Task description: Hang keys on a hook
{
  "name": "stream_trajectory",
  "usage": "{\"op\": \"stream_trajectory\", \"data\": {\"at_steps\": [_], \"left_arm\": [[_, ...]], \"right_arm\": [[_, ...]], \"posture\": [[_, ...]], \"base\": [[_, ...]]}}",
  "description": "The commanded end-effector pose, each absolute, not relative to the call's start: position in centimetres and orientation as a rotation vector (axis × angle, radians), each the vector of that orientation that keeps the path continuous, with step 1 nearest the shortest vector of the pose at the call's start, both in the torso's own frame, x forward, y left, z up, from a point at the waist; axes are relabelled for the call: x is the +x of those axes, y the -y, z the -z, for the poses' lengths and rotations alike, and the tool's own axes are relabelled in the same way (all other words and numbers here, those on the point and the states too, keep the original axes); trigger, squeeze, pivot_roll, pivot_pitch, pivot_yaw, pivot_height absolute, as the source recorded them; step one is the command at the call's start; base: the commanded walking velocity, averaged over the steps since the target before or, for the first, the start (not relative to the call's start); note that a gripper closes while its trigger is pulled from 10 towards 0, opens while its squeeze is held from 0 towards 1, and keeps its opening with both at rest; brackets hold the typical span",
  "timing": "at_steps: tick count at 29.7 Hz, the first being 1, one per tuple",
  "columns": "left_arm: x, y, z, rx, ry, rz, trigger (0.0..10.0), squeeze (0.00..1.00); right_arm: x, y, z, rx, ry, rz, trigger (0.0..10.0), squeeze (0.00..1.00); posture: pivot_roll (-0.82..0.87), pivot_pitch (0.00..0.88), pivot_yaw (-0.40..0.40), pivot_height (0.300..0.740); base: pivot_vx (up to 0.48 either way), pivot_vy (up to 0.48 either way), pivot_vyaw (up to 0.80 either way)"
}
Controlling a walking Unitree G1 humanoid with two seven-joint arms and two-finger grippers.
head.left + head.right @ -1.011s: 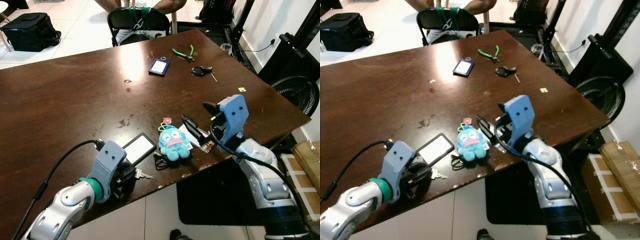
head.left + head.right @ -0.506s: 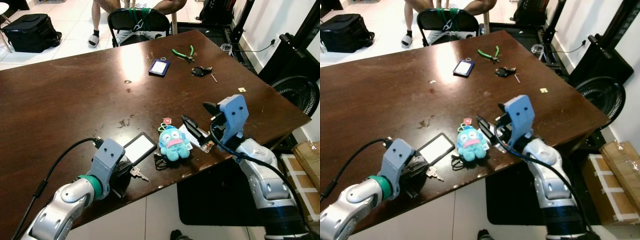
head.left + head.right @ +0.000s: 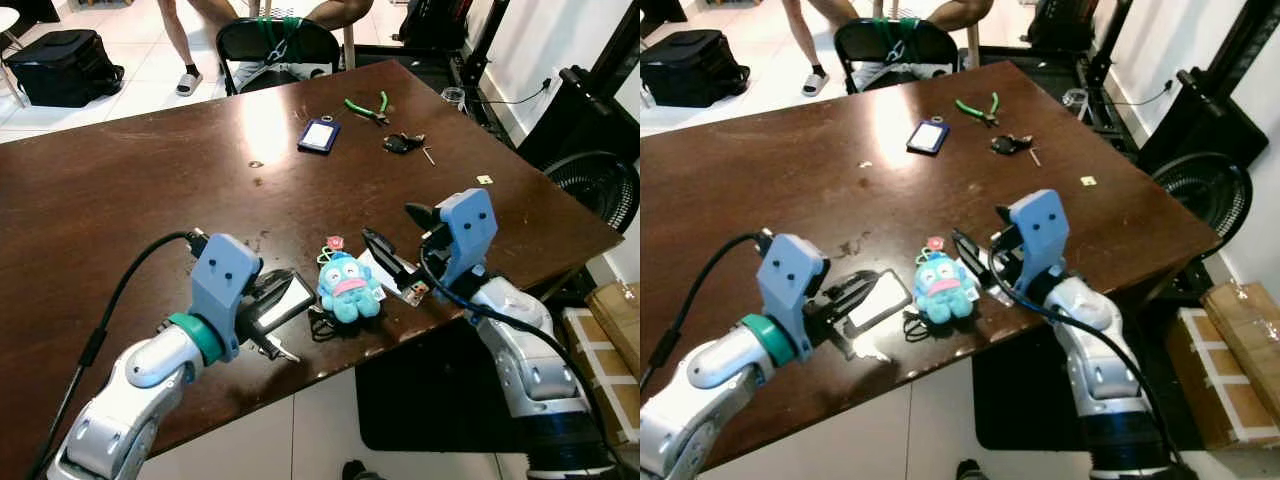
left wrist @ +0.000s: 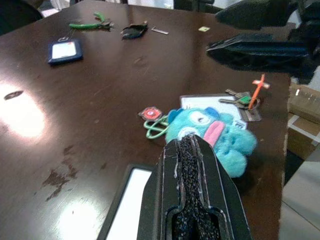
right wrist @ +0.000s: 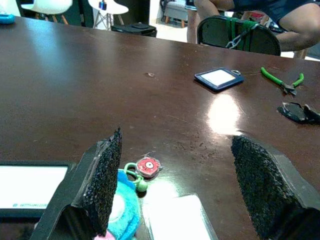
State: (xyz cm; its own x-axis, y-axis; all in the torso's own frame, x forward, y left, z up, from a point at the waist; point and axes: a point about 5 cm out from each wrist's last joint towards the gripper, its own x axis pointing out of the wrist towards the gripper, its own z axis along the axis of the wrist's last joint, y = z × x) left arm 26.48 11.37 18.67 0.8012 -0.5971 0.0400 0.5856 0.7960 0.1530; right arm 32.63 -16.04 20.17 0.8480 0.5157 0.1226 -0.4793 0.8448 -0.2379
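the left arm (image 3: 140, 370) reaches in from the near table edge, bent at the elbow, its blue wrist block raised above the wood. the left gripper (image 3: 272, 322) points toward the middle of the table with its fingers pressed together, as the left wrist view shows. their tip hangs over the near end of the black card holder (image 3: 280, 298), and a small key (image 3: 278, 352) pokes out just below them near the table edge; whether it is pinched or lying on the wood cannot be told.

just right of the holder lies the blue plush (image 3: 348, 286) with its ring and a red charm (image 3: 333, 242), touching a white card (image 3: 382, 268) and a bunch of keys (image 4: 243, 100) with an orange tag beside it.

the right arm (image 3: 525, 350) comes up from beyond the table's right corner, forearm tilted steeply, blue block high. the right gripper (image 5: 177, 180) hovers over the card and plush, fingers spread wide.

far across the table (image 3: 120, 190) lie a blue badge (image 3: 318, 133), green pliers (image 3: 368, 105) and a dark key fob (image 3: 402, 142). a chair (image 3: 275, 40) stands beyond the table, a person's legs behind it.
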Motion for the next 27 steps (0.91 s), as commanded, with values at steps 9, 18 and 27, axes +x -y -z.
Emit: {"op": "stream_trajectory", "data": {"at_steps": [9,18,27], "left_arm": [[26.6,-12.7,-14.6,0.269,-0.091,0.594,10.0,1.00],[24.9,-14.7,-12.9,0.187,-0.235,0.615,10.0,0.00],[23.9,-16.7,-12.0,0.109,-0.316,0.622,10.0,0.00]], "right_arm": [[32.6,15.7,-20.2,-0.195,0.193,-0.535,10.0,0.00],[32.5,15.9,-20.2,-0.195,0.190,-0.531,10.0,0.00],[32.7,15.6,-20.2,-0.194,0.190,-0.545,10.0,0.00]], "posture": [[-0.14,0.087,0.100,0.740],[-0.13,0.092,0.098,0.740],[-0.13,0.093,0.084,0.740]], "base": [[0.000,0.000,0.00],[0.000,0.000,0.00],[0.000,0.000,0.00]]}}
